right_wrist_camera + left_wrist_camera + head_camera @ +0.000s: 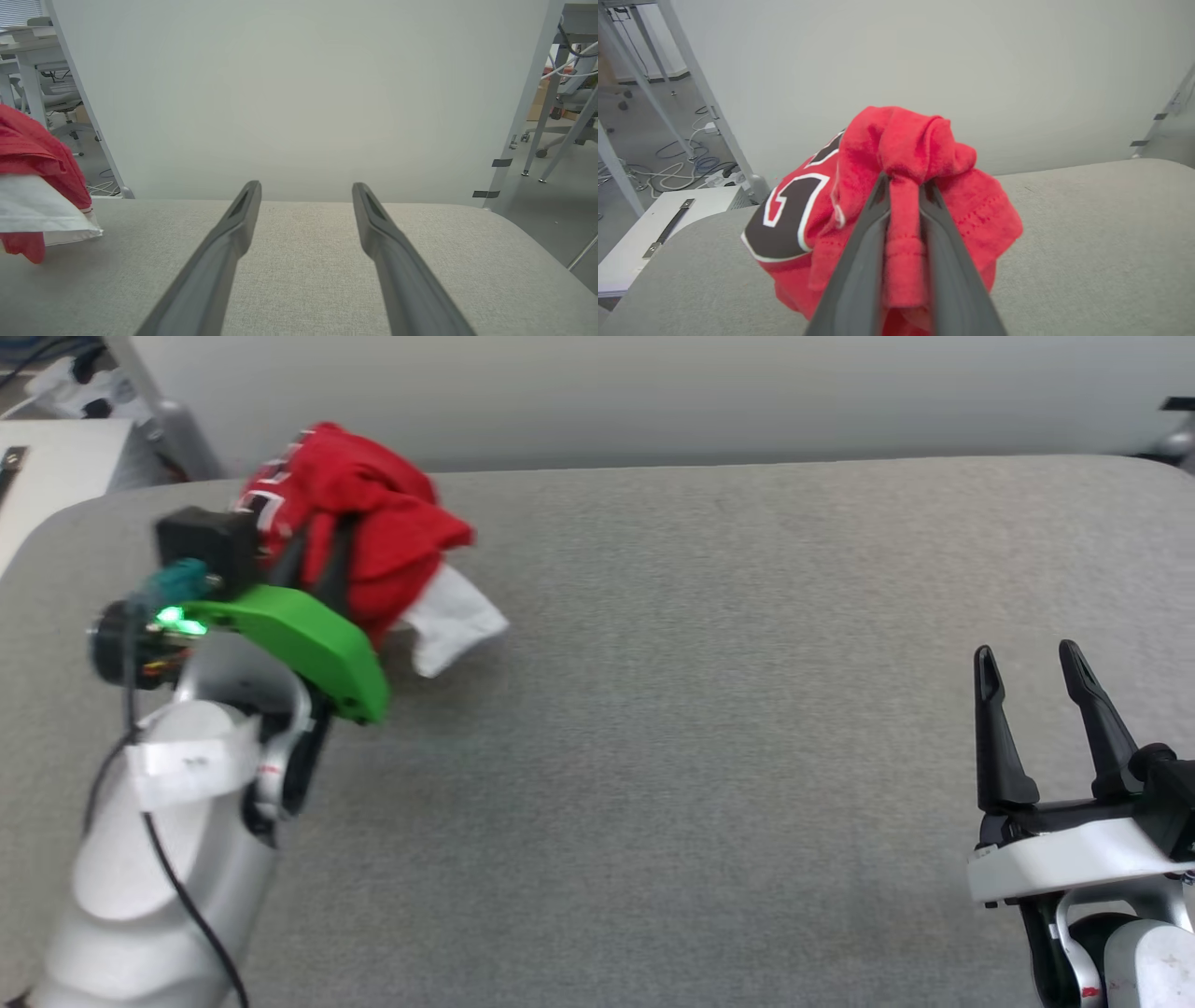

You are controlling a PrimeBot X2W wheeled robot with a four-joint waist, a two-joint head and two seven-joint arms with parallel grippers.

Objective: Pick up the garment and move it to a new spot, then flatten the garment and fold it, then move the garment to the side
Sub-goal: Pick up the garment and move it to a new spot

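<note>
The garment [373,523] is a bunched red jersey with a white sleeve [453,621] hanging out at its lower right, held above the far left of the grey table [709,709]. My left gripper [313,555] is shut on a fold of its red cloth. In the left wrist view the two dark fingers pinch a roll of the garment [924,149] at my left gripper [903,184], and black white-outlined lettering [789,219] shows on its left side. My right gripper [1027,663] stands open and empty at the lower right, far from the garment [32,149], its fingers [243,210] apart over bare table.
A pale wall [653,392] rises behind the table's far edge. Left of the table stands a white cabinet [663,224] with metal frame legs [700,93] and cables on the floor [686,158]. Chairs and desk legs [560,116] stand off the right end.
</note>
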